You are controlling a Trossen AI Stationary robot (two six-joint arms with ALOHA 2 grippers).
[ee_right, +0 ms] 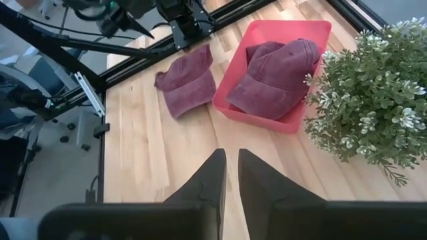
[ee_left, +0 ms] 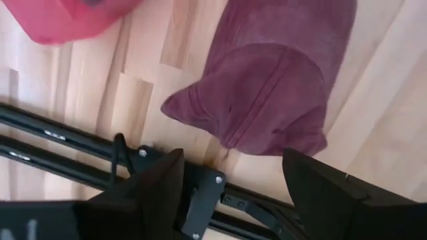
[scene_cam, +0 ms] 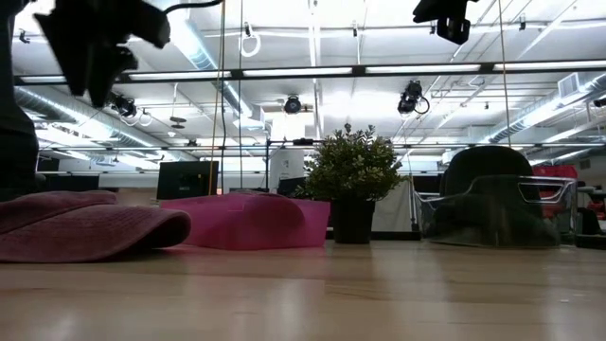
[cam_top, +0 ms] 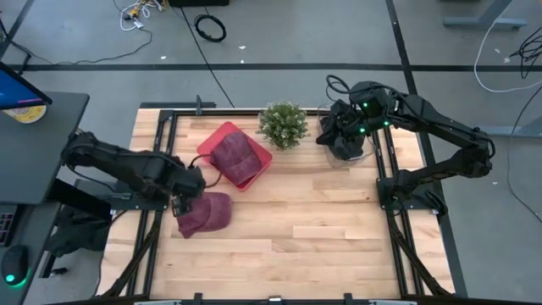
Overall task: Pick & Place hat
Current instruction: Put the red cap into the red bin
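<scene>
A maroon cap (cam_top: 206, 213) lies flat on the wooden table near its left edge, also seen in the left wrist view (ee_left: 267, 93), the low view (scene_cam: 80, 225) and the right wrist view (ee_right: 185, 85). A second maroon cap (cam_top: 234, 154) rests inside a red tray (cam_top: 258, 169) (ee_right: 293, 120). My left gripper (cam_top: 180, 201) (ee_left: 230, 180) hovers open above the loose cap's left end, touching nothing. My right gripper (ee_right: 230, 170) is shut and waits over the table's far right side (cam_top: 345, 140).
A small potted plant (cam_top: 283, 124) (scene_cam: 352, 180) stands at the far edge, right of the red tray. A clear container (scene_cam: 492, 213) sits at the far right. Black rails (cam_top: 157, 220) run along the table's left and right sides. Bare wood (cam_top: 322, 237) fills the near half.
</scene>
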